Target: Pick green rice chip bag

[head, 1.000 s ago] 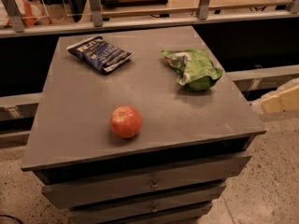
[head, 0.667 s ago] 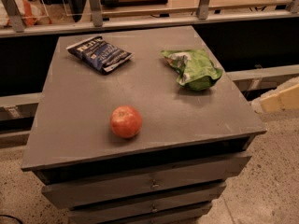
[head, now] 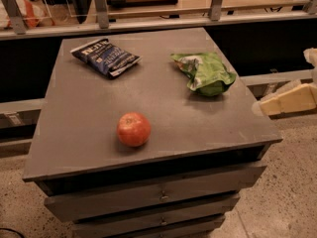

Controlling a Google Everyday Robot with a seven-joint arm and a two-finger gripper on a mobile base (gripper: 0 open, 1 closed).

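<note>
Nothing on the desk has visibly moved since the earlier frames: every item lies where it did, and the arm has hardly advanced. The grey desk [head: 89,133], with 3 drawers below, carries 3 things. The cream-coloured gripper [head: 290,100] hangs off the desk's right edge, above the top and well apart from everything on it; whether it is released or clenched cannot be told. The green rice chip bag [head: 208,73] lies crumpled at the far right of the desk, untouched. A dark blue chip bag [head: 106,58] sits far left, a red apple [head: 133,129] near the front. I judge the pick barely begun: approach, grasp and lift all remain.
</note>
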